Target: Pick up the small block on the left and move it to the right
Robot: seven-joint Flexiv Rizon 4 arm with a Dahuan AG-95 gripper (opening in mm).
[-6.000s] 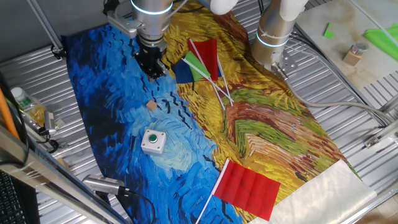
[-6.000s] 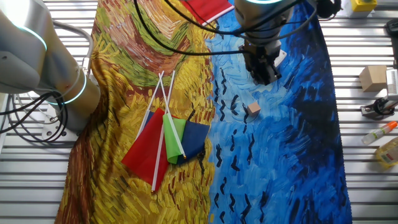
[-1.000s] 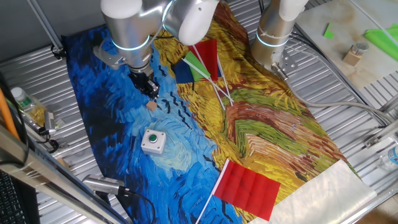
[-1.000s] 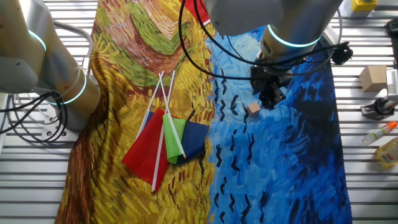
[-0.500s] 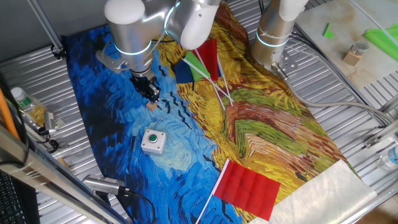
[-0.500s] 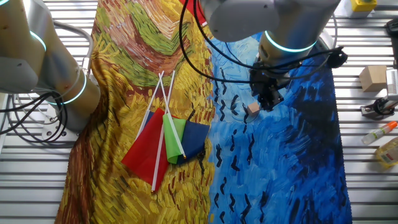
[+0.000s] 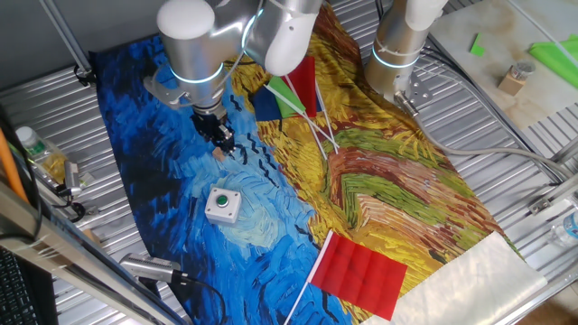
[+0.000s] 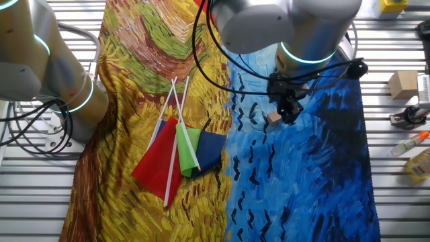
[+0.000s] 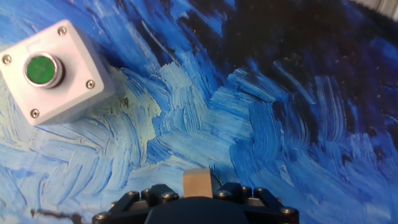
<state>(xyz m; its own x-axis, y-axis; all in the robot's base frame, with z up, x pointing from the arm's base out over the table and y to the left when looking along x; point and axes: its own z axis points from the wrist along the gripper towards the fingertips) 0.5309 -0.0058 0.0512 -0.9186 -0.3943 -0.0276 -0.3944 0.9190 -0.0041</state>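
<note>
Hovering low at the upper left of one fixed view, the pincer (image 7: 222, 140) sits directly over the small block (image 9: 197, 183), which rests on the blue cloth (image 7: 135, 117); its fingers are spread.

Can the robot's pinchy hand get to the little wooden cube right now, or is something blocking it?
Probably yes. The gripper is right down at the small block on the blue cloth, and nothing lies between them. The white button box sits apart, out of the way. Whether the fingers already touch the block, I cannot tell.
</note>
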